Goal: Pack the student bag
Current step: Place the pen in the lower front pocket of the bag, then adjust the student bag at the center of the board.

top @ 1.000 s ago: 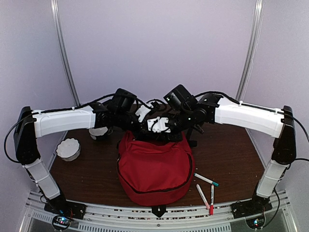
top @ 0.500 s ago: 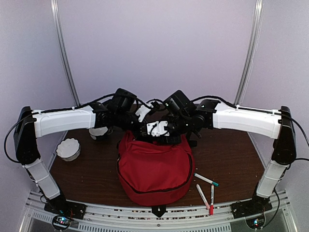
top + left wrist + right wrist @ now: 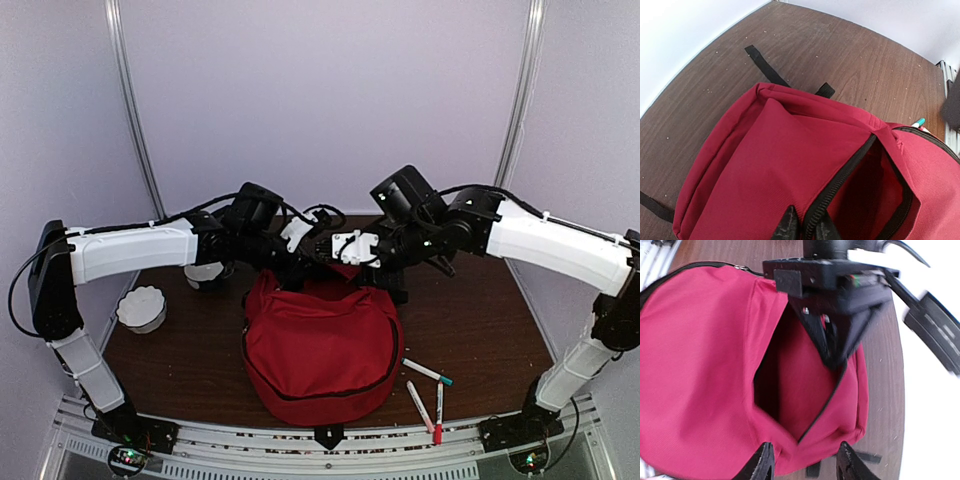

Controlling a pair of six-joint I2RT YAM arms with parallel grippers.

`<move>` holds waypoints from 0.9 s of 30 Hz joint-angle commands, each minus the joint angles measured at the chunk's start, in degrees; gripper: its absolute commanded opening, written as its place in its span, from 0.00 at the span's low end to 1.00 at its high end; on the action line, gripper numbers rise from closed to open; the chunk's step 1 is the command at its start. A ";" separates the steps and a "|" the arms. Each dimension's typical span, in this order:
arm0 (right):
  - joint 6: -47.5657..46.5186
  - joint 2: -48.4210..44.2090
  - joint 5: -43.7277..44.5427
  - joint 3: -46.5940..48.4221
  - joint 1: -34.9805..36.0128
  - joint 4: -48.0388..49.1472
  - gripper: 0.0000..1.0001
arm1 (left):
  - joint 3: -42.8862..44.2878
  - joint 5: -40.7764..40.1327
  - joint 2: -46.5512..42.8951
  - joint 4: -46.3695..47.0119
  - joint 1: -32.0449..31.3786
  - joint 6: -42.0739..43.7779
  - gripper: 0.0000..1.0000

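A dark wooden table (image 3: 480, 330) stands before pale lilac walls (image 3: 320, 90) with metal rails (image 3: 137, 120).

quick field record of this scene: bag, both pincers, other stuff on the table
bag: red student bag in the middle of the table, main zip open
left arm: left pincer shut on the bag's zipper edge
right arm: right pincer open, empty, above the opening
contents: cannot tell, the inside is dark
markers: three markers on the table, right of the bag
bowl: white bowl left of the bag

Left claw (image 3: 806, 226) pinches the student bag (image 3: 765, 160) at its zipper edge (image 3: 841, 176).
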 commanded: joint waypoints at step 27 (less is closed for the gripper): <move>-2.22 -0.86 -7.35 -25.93 0.58 1.34 0.35 | 2.05 -1.91 -1.16 1.26 -0.24 -0.28 0.13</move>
